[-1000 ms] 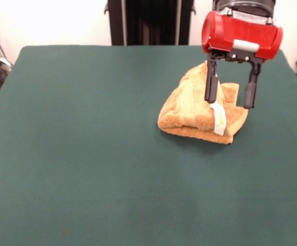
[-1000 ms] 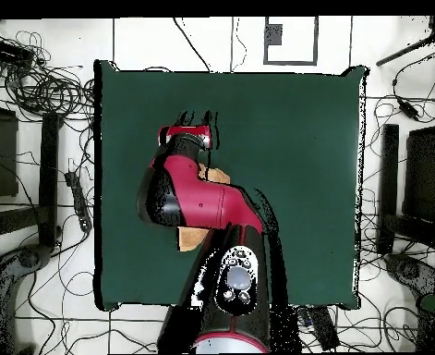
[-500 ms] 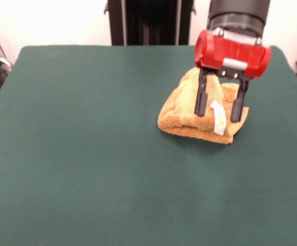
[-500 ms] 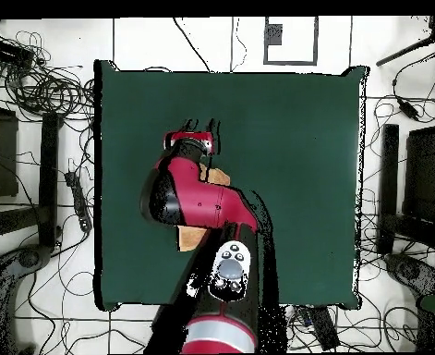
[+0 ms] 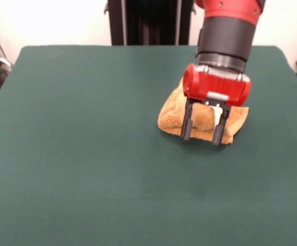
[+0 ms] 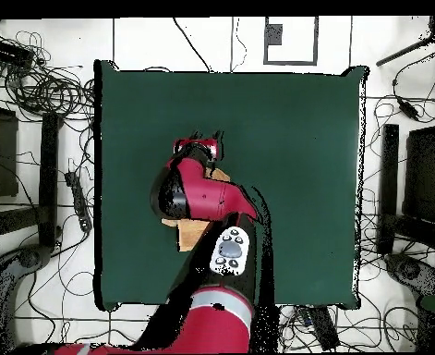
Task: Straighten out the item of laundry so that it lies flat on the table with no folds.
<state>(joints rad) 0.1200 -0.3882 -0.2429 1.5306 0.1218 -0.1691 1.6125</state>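
I read the two black fingers as spread wide, nothing pinched between them. Gripper tips are still in the air, well above the table and beyond the towel's front edge; they do not touch the cloth. The white-yellow care tag shows between the fingers, just under the red gripper housing.

The towel is a bunched orange-tan heap, folded over itself, not flat. In the front view it lies on the right half of the table, toward the far side, with the arm coming down over its upper part and hiding much of it.

Overhead view: the gripper points away from the robot base, the red arm covers most of the towel, and only small tan patches show beside the arm. There the towel sits left of the table's centre, well clear of every edge.

Green cloth around the heap looks smooth in both views
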